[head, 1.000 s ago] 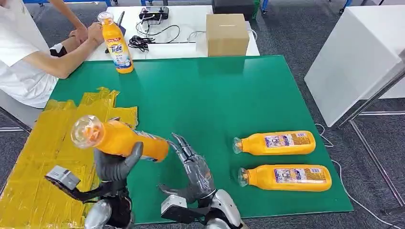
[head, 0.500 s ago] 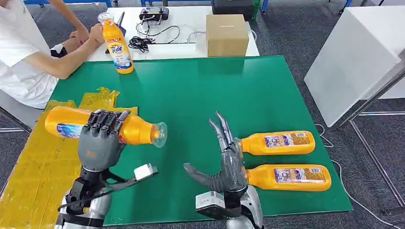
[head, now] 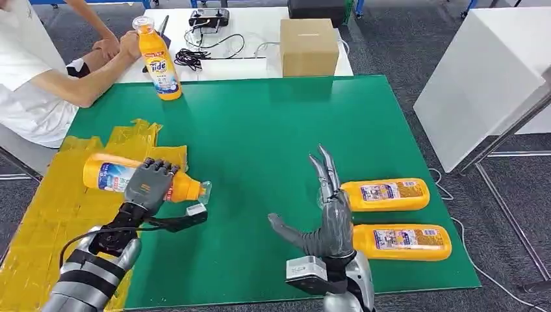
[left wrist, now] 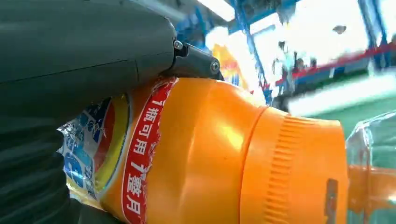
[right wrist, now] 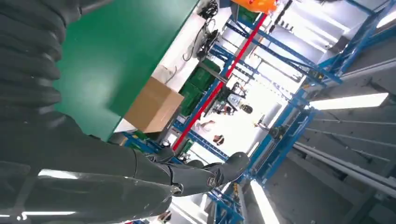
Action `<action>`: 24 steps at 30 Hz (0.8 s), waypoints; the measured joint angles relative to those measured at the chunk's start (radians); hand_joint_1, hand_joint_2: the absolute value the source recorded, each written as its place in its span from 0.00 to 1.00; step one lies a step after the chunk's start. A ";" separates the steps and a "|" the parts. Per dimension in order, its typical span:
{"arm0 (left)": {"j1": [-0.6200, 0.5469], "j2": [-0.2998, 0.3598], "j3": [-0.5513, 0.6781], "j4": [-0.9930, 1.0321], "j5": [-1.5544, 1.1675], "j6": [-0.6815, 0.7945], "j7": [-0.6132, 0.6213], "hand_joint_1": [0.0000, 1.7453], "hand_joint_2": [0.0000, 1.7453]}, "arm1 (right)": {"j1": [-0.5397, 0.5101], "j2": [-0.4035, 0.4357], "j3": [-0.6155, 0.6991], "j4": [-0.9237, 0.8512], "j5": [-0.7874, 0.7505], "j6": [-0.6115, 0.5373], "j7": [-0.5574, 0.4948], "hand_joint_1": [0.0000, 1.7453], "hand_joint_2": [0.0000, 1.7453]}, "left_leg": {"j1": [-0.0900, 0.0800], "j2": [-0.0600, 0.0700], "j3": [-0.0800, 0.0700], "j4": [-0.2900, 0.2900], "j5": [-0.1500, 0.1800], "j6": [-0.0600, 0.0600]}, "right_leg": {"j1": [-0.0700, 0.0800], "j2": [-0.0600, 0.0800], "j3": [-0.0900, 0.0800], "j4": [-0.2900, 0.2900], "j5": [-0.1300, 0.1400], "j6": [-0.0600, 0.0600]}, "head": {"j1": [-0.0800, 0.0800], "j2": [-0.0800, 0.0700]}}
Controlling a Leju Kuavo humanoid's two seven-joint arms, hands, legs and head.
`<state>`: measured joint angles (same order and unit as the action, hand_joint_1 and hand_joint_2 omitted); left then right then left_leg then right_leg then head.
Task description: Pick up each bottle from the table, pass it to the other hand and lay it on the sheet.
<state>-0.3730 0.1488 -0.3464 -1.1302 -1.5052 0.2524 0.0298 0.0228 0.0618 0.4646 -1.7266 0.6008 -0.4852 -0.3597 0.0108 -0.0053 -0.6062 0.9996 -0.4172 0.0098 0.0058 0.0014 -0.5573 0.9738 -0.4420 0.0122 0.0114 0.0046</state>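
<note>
My left hand (head: 151, 184) grips an orange detergent bottle (head: 112, 175) lying sideways low over the yellow sheet (head: 58, 221), its clear cap (head: 202, 192) toward the green mat. Up close in the left wrist view, the same bottle (left wrist: 224, 154) sits under my thumb. My right hand (head: 328, 218) stands open, fingers spread upward, just left of two orange bottles lying on the mat: the farther one (head: 388, 194) and the nearer one (head: 403, 242). Its fingers (right wrist: 201, 175) hold nothing. A further orange bottle (head: 158, 60) stands upright at the mat's far left edge.
A person in a white shirt (head: 32, 84) sits at the far left, a hand near the upright bottle. A cardboard box (head: 308, 47) and cables (head: 201, 49) lie on the white table behind the green mat (head: 273, 136). A white cabinet (head: 487, 71) stands to the right.
My left hand turned the bottle round, cap now toward the mat, and lowered it over the yellow sheet. My right hand swung right, beside the two lying bottles.
</note>
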 measured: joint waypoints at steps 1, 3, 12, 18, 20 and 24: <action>-0.014 0.000 -0.003 0.027 0.028 -0.036 0.002 1.00 1.00 | 0.000 0.001 -0.002 -0.002 0.005 0.001 0.001 0.00 1.00 | 0.000 0.000 0.000 0.000 0.000 0.000 | 0.000 0.000 0.000 0.000 0.000 0.000 | 0.000 0.000; -0.044 0.001 -0.007 0.103 0.103 -0.105 0.006 1.00 1.00 | 0.001 0.005 -0.006 -0.002 0.015 0.003 0.009 0.00 1.00 | 0.000 0.000 0.000 0.000 0.000 0.000 | 0.000 0.000 0.000 0.000 0.000 0.000 | 0.000 0.000; -0.176 -0.007 -0.005 0.347 0.196 -0.119 0.072 0.00 1.00 | -0.001 0.013 -0.018 -0.001 0.024 0.010 0.022 0.00 1.00 | 0.000 0.000 0.003 0.000 0.000 0.000 | 0.001 0.000 0.003 0.000 0.000 0.000 | 0.000 0.000; -0.214 -0.023 0.020 0.447 0.225 -0.086 0.084 0.00 1.00 | -0.002 0.016 -0.021 0.006 0.025 0.018 0.034 0.00 1.00 | 0.000 -0.001 0.006 0.000 0.000 0.000 | 0.001 0.000 0.006 0.000 0.000 0.000 | -0.001 0.000; -0.223 -0.027 0.027 0.465 0.226 -0.085 0.080 0.00 1.00 | -0.003 0.016 -0.022 0.008 0.025 0.018 0.034 0.00 1.00 | 0.000 -0.001 0.007 -0.001 0.000 0.000 | 0.001 -0.001 0.008 0.000 0.000 0.000 | 0.000 0.000; -0.230 -0.032 0.031 0.484 0.226 -0.082 0.080 0.00 1.00 | -0.005 0.016 -0.022 0.010 0.025 0.018 0.034 0.00 1.00 | 0.000 -0.001 0.009 -0.001 0.000 0.000 | 0.001 -0.001 0.010 0.000 0.000 0.000 | 0.000 0.000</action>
<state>-0.6026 0.1171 -0.3151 -0.6458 -1.2791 0.1701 0.1099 0.0181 0.0778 0.4421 -1.7163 0.6260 -0.4673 -0.3258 0.0107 -0.0064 -0.5973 0.9990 -0.4171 0.0096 0.0067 0.0007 -0.5473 0.9738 -0.4419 0.0122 0.0111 0.0046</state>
